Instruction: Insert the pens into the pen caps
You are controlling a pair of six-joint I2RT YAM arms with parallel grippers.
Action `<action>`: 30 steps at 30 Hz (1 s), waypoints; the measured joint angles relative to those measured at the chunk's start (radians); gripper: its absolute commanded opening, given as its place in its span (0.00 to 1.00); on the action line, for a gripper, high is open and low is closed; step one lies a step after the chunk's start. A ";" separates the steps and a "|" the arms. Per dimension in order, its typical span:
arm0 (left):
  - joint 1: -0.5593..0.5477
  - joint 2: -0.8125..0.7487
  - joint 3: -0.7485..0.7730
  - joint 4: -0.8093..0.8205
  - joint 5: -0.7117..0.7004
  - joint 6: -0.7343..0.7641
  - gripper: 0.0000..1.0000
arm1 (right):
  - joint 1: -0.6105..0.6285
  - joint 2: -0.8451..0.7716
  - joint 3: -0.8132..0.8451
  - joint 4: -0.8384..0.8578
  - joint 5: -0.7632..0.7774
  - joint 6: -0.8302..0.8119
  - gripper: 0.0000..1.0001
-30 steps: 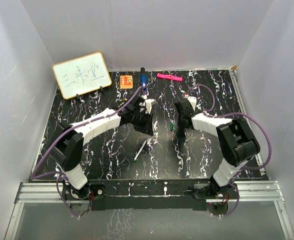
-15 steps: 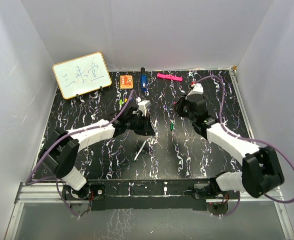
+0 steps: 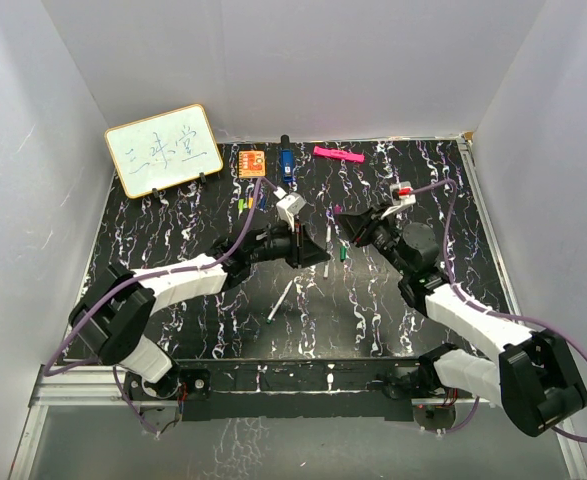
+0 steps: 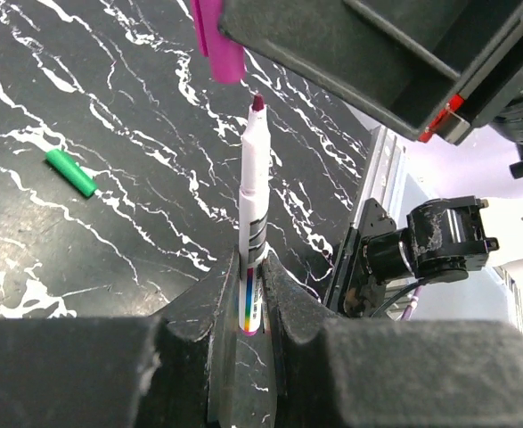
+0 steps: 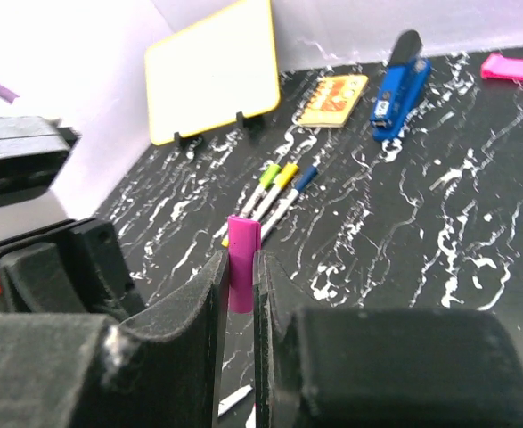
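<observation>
Two arms meet over the middle of the counter. We note the left arm stretched low and forward from its base, with the forearm running toward centre and the left gripper pointing to the right. Its fingers are closed narrowly on a white marker pen, gripped at the lower barrel. The dark red tip points away from the gripper.

The right arm bends at the elbow on the right side and reaches in toward centre, so that the right gripper faces the left one. It pinches a magenta pen cap by its sides, and the cap stands out beyond the fingertips.

In the left wrist view the pen tip sits just short of the cap's open end and slightly to one side. We see a gap between them, so the tip is not inside.

A green pen cap lies on the counter near the two grippers. A second pen lies loose nearer the bases. Three further pens, with lime, yellow and blue ends, lie side by side beyond the left gripper.

At the far edge we record a whiteboard, an orange block, a blue stapler and a pink bar.
</observation>
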 measured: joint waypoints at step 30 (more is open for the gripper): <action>-0.021 0.053 0.002 0.148 0.059 -0.075 0.00 | 0.000 -0.052 -0.106 0.294 -0.068 0.074 0.00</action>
